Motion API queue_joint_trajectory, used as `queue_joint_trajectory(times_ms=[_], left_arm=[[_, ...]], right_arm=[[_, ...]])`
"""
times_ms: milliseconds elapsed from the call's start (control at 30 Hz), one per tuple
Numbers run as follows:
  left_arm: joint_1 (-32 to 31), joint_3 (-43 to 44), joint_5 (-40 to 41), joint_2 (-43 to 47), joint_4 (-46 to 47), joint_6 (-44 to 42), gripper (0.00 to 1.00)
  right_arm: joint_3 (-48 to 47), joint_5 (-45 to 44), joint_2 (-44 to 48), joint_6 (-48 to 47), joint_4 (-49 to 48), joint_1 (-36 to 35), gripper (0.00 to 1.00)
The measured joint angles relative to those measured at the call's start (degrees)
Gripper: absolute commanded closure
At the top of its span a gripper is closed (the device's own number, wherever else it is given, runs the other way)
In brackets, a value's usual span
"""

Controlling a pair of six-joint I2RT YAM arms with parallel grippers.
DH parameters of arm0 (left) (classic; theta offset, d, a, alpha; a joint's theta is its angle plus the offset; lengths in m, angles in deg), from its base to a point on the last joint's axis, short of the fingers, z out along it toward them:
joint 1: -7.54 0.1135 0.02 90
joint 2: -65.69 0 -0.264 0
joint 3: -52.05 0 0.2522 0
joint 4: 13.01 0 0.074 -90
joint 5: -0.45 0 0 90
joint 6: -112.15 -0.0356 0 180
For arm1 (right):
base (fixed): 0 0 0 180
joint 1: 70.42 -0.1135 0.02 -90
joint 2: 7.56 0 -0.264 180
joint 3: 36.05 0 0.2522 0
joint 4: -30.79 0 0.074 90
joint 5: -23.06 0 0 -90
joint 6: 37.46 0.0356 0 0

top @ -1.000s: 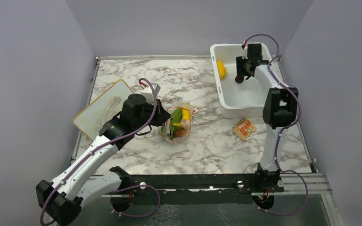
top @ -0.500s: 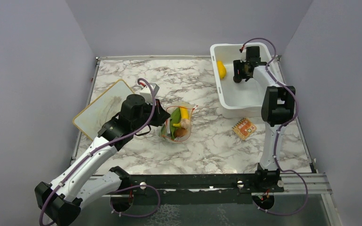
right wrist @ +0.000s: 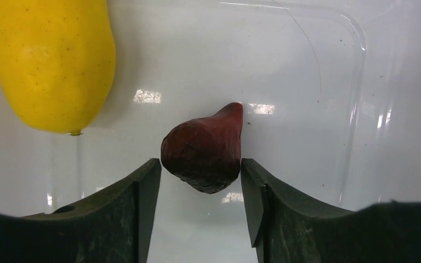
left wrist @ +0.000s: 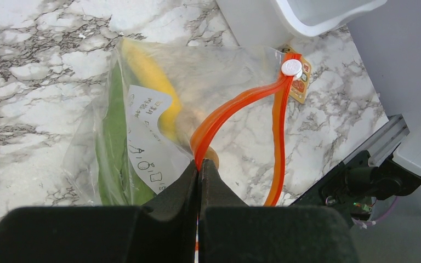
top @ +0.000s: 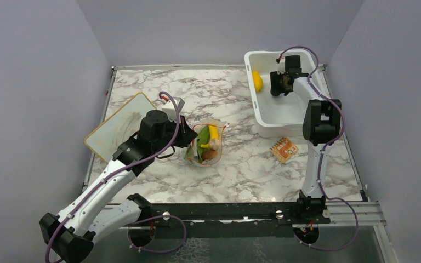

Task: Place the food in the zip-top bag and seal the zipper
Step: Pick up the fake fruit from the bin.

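Top external shows a veined marble tabletop (top: 252,170) between lilac walls (top: 33,82), open along its near edge. Mid-table, our left gripper (left wrist: 199,164) pinches the red-orange zipper strip (left wrist: 235,104) of the clear plastic bag (left wrist: 219,71); our right gripper (right wrist: 200,170) is closing on a dark-red pear-shaped fruit (right wrist: 203,150) inside the far-right corner's white plastic tub (top: 285,118).

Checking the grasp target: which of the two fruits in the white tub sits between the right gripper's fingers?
The dark red pear-shaped fruit, touched on both sides by the right gripper; the yellow oval fruit lies clear of it.
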Motion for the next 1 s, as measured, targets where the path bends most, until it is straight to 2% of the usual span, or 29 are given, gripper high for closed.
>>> queue_joint_trajectory(times_ms=[267,467,600,767,1000], left_arm=[[0.0,0.0,0.04,0.66,-0.26,0.24,1.0],[0.0,0.0,0.39,0.81,-0.31,0.44,1.0],[0.0,0.0,1.03,1.16,-0.39,0.44,1.0],[0.0,0.0,1.36,1.27,-0.5,0.44,1.0],[0.0,0.0,1.38,0.13,0.15,0.63,1.0]], right_arm=[[0.07,0.0,0.02,-0.04,0.0,0.0,0.63],[2.21,0.02,1.99,0.24,0.2,0.0,0.65],[7.67,0.94,8.35,0.96,1.44,0.0,0.66],[9.6,3.76,17.62,2.36,1.66,0.0,0.66],[21.31,10.05,34.18,6.1,0.0,-0.68,0.66]])
